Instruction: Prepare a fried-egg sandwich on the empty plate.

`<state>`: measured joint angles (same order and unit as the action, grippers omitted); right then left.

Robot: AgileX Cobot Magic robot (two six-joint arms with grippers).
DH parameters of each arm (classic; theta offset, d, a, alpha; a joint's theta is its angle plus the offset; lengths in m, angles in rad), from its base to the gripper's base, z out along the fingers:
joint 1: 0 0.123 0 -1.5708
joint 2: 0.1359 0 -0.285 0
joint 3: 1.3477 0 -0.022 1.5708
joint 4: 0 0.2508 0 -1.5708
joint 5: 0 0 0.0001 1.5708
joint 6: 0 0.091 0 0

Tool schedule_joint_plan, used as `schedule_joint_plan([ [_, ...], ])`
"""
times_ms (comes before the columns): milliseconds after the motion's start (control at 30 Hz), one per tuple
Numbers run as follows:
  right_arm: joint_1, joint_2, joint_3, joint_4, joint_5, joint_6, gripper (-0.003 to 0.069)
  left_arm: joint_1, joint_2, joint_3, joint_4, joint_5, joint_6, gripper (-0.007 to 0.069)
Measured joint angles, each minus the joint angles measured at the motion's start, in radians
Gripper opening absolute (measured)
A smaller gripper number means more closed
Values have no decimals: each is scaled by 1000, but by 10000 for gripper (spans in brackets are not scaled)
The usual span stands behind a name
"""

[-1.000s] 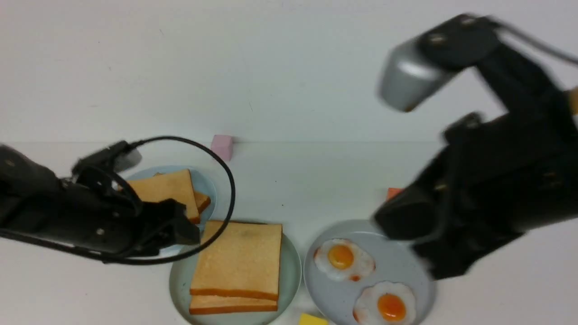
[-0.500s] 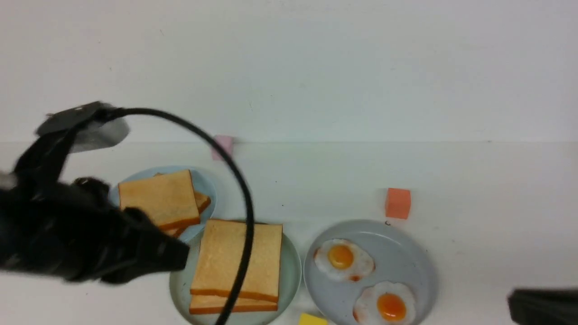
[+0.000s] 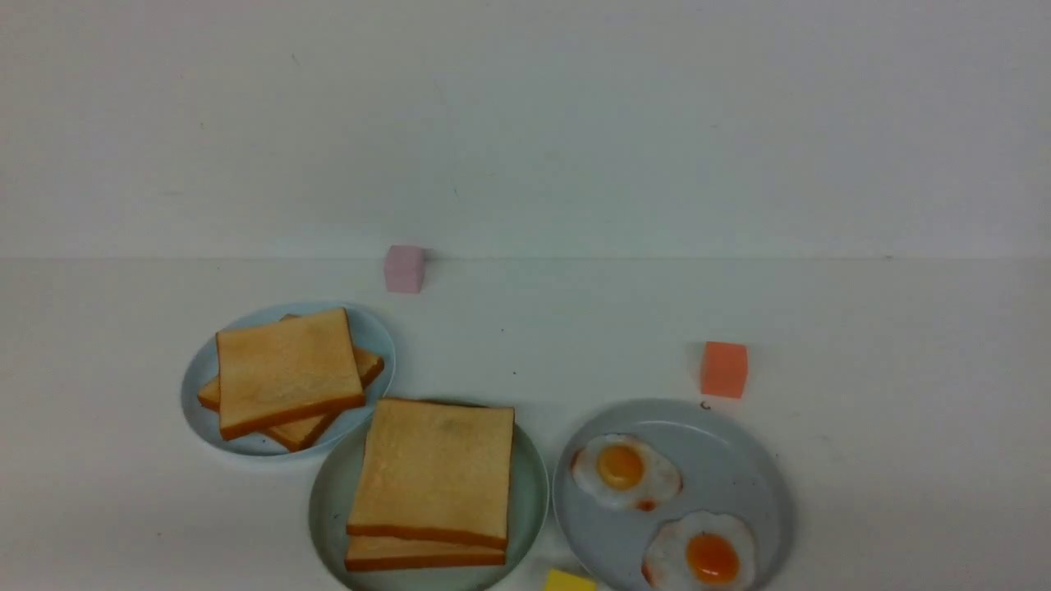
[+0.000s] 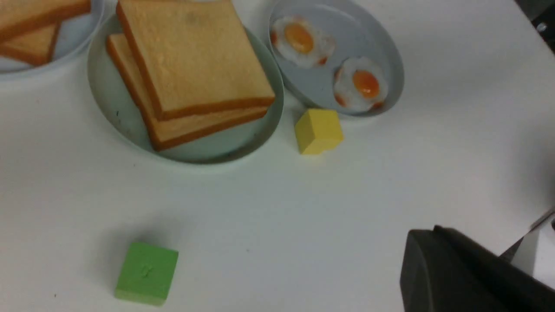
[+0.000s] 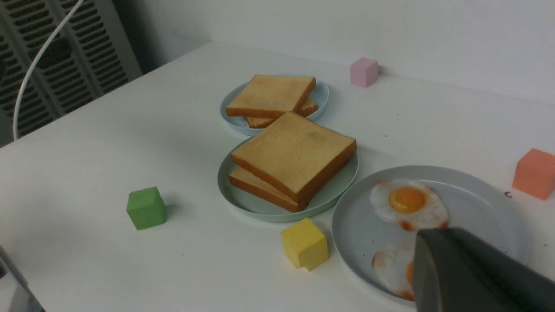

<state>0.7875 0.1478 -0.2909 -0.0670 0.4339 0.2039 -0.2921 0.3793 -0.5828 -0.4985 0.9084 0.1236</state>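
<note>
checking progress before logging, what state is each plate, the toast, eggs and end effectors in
green plate: holds two stacked toast slices, no egg visible between
blue plate: holds two loose toast slices, askew
grey plate: holds two fried eggs
left end effector: shut
right end effector: shut

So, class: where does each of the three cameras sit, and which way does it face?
Front: between the arms, facing forward at the toast stack; no arm shows.
Left wrist: above, looking down on it; part of left gripper shows.
Right wrist: low, looking across the egg plate; right gripper in front.
Both wrist views share the green cube.
</note>
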Motion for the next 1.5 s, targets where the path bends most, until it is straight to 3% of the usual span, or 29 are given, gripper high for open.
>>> schedule_joint_plan([
  [467, 0, 0, 0, -3, 0, 0, -6, 0, -37, 10, 8, -7, 6, -13],
  [600, 0, 0, 0, -3, 0, 0, -3, 1, -116, 35, 91, -35, 48, -13],
  [667, 0, 0, 0, -3, 0, 0, 1, 32, -199, 84, 199, -139, 66, -13],
  [733, 0, 0, 0, -3, 0, 0, 2, 64, -245, 127, 248, -217, 44, -13],
  [833, 0, 0, 0, -3, 0, 0, 3, 158, -344, 292, 376, -411, -113, -13],
  [1100, 0, 0, 0, -3, 5, 0, 8, 204, -391, 601, 573, -512, -397, -13],
  [1500, 0, 0, 0, -4, 5, 0, 14, 172, -391, 611, 641, -503, -442, -13],
])
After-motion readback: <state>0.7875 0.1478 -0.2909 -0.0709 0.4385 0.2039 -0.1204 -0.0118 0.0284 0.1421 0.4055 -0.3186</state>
